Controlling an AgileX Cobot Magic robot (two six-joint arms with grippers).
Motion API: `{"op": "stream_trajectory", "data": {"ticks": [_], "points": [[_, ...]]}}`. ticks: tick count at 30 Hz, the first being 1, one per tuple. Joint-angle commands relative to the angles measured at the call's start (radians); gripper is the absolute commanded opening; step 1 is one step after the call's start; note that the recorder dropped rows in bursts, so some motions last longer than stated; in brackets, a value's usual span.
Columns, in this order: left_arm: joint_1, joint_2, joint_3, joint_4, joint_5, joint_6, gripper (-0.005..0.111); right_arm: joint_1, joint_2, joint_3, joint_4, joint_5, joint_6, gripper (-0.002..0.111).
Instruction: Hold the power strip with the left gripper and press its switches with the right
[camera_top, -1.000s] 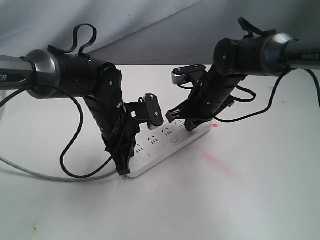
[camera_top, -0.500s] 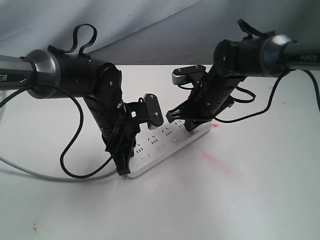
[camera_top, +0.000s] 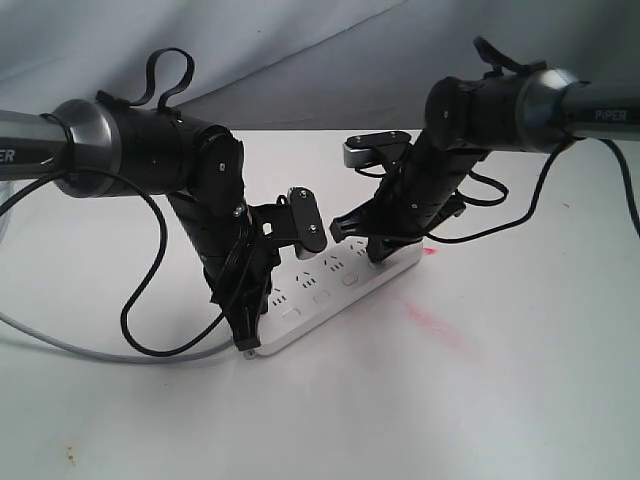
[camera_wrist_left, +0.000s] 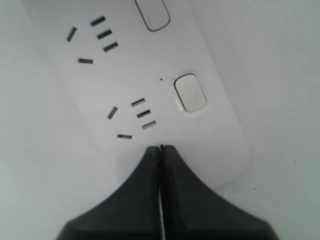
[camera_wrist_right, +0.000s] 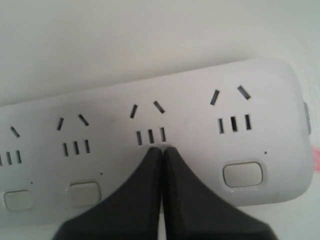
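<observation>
The white power strip (camera_top: 330, 292) lies slantwise on the white table, its grey cord (camera_top: 60, 343) trailing off to the left. My left gripper (camera_top: 247, 343) is shut, tips down on the strip's near rounded end. In the left wrist view, that gripper (camera_wrist_left: 161, 148) rests just short of the last socket and beside the end switch (camera_wrist_left: 190, 92). My right gripper (camera_top: 379, 257) is shut too, tips on the strip's far part. In the right wrist view, it (camera_wrist_right: 162, 149) sits below a socket's slots, between two visible switches (camera_wrist_right: 84, 192) (camera_wrist_right: 242, 174), hiding the spot between them.
A black cable (camera_top: 135, 330) loops from the left arm onto the table beside the strip. Another black cable (camera_top: 500, 225) hangs behind the right arm. A pink smear (camera_top: 430, 322) marks the table to the right of the strip. A grey cloth backdrop (camera_top: 300, 50) rises behind.
The right arm has edged slightly lower over the strip. The left arm and the strip have not moved.
</observation>
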Motion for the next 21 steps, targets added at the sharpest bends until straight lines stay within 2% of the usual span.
{"op": "stream_trajectory", "data": {"ticks": [1,21], "points": [[-0.005,0.030,0.015,-0.009,0.036,-0.005,0.000,0.003,0.056,0.023,-0.062,0.074,0.039,0.000],[-0.005,0.030,0.015,-0.009,0.036,-0.005,0.000,0.011,0.060,0.023,-0.086,0.147,0.093,0.000]]}}
